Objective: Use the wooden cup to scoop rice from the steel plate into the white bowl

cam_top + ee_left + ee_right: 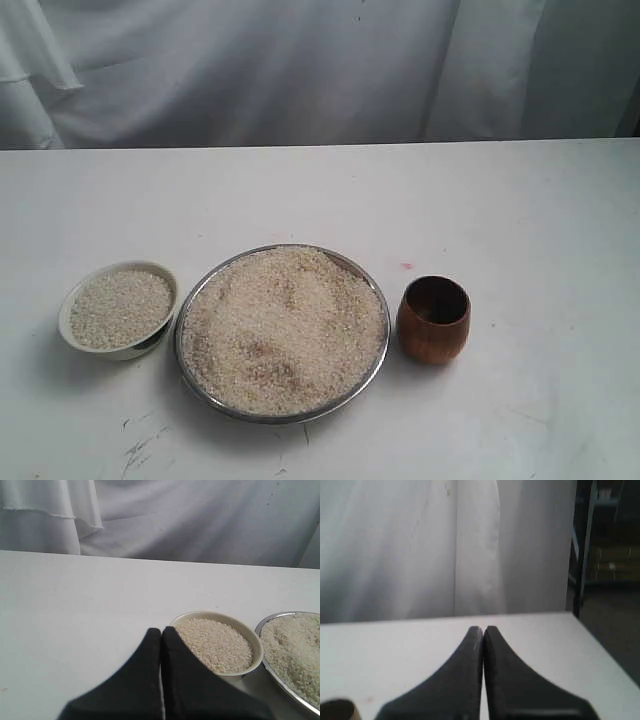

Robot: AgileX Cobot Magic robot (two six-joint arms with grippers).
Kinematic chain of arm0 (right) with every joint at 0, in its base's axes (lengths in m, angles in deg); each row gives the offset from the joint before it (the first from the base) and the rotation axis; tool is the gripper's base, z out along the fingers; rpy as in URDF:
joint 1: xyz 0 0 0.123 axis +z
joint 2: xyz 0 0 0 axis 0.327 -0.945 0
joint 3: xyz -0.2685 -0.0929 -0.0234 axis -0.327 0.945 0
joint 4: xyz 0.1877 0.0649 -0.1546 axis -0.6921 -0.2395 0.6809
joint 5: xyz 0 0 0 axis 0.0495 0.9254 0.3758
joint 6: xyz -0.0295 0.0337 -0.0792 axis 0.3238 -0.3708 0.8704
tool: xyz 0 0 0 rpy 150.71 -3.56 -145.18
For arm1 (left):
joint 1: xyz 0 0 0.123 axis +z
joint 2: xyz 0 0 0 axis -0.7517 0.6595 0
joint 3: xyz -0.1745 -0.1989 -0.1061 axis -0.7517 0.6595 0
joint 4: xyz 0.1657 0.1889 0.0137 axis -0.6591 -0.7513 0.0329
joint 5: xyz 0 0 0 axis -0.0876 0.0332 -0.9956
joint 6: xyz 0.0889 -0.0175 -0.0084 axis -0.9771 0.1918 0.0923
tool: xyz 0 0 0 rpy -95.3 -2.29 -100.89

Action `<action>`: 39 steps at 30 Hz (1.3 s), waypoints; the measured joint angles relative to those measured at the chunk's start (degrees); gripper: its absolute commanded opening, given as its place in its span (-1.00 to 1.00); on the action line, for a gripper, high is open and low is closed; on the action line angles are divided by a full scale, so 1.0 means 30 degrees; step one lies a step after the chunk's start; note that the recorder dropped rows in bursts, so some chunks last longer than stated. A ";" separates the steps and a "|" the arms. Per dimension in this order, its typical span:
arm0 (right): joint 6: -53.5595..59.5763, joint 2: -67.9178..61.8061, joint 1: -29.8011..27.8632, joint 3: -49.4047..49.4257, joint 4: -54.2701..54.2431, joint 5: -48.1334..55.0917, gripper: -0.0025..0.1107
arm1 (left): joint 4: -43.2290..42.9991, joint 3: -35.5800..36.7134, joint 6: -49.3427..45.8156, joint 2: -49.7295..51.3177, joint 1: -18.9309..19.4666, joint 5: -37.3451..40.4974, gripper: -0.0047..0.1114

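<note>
A wide steel plate (206, 285) heaped with rice (283, 328) sits at the table's front middle in the exterior view. To its left stands the white bowl (72, 300), filled with rice. The wooden cup (433, 320) stands upright and empty just right of the plate. No arm shows in the exterior view. In the left wrist view my left gripper (161, 629) is shut and empty, its black tips just short of the white bowl (250, 634), with the steel plate (263, 624) beside it. My right gripper (483, 628) is shut and empty over bare table; the wooden cup (337, 709) peeks in at a corner.
The white table (520, 220) runs back to a white curtain (300, 70). In the right wrist view the table's side edge (605, 652) drops off toward a dark area with shelving. A small red mark (406, 266) lies behind the cup.
</note>
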 measured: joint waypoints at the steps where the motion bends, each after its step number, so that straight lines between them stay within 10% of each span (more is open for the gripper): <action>1: 0.0000 0.0000 0.0000 0.0000 0.0000 -0.1120 -0.96 | 0.0000 0.0000 0.0000 0.0000 0.0000 0.0000 -0.92; 13: -1.1269 0.0025 0.0000 0.0000 -0.1459 -0.8973 -0.96 | 0.0000 0.0000 0.0000 0.0000 0.0000 0.0000 -0.92; 24: -0.4379 -1.4377 0.0000 -1.1270 0.0623 -0.6763 -0.96 | 0.0000 0.0000 0.0000 0.0000 0.0000 0.0000 -0.92; 39: -0.7133 -2.1848 0.3160 -0.7754 0.7842 -1.2177 -0.96 | 0.0000 0.0000 0.0000 0.0000 0.0000 0.0000 -0.92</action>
